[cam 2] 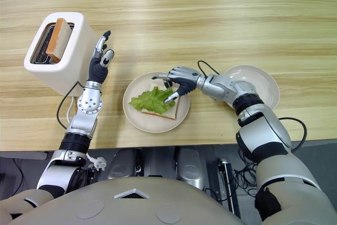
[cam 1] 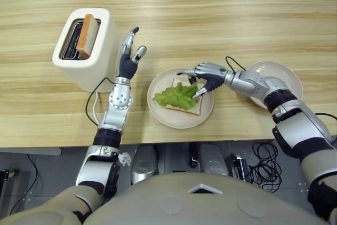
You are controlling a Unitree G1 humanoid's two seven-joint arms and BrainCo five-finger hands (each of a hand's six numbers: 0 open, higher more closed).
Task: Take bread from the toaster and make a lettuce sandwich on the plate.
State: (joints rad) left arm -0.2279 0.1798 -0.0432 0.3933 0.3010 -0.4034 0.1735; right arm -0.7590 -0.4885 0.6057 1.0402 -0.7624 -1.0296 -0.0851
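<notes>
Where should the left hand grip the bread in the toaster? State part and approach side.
Grip the bread slice by its upper part, which stands clear above the toaster slot. Come down from above, pinching the two broad faces: it stands nearly upright and the slot hides the rest. The open left hand is just right of the toaster.

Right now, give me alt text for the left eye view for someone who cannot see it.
A lettuce leaf lies on a bread slice on the plate, with the right hand over the leaf's right edge. The left hand stands open beside the toaster, where a second slice sticks up from a slot.
</notes>
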